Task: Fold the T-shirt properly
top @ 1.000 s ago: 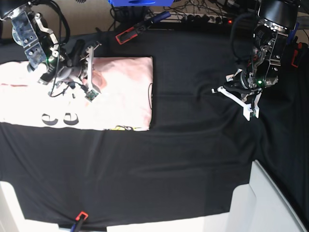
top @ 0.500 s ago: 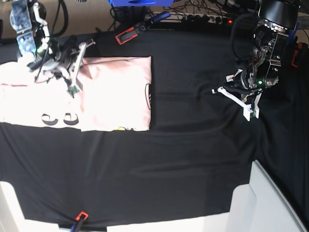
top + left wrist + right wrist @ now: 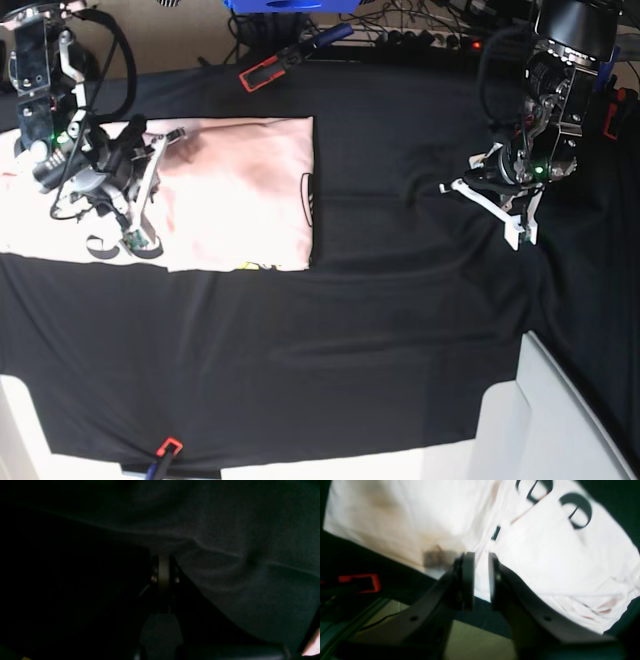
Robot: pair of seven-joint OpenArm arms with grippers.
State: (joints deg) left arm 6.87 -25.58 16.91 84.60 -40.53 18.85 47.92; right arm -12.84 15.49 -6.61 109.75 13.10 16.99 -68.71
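In the left wrist view almost all is dark. The left gripper (image 3: 163, 575) is clenched with nothing between its jaws, and it hangs close over the wrinkled black table cloth (image 3: 237, 580).

In the right wrist view the right gripper (image 3: 481, 580) shows a narrow gap between its two dark jaws. Nothing is held there; only the pale pink cotton T-shirt (image 3: 545, 562) with black serif lettering is seen through the gap, lying below.

In the base view the T-shirt (image 3: 240, 190) lies flat at the far left of the table as a partly folded rectangle, and its left part runs out of the picture. The right gripper (image 3: 140, 205) is above that left part, while the left gripper (image 3: 500, 205) rests well apart at the other side.

I judge that one fold is laid and released. The next move probably calls for a new grasp on the unfolded left part, taking an edge cleanly so the layers do not shift.
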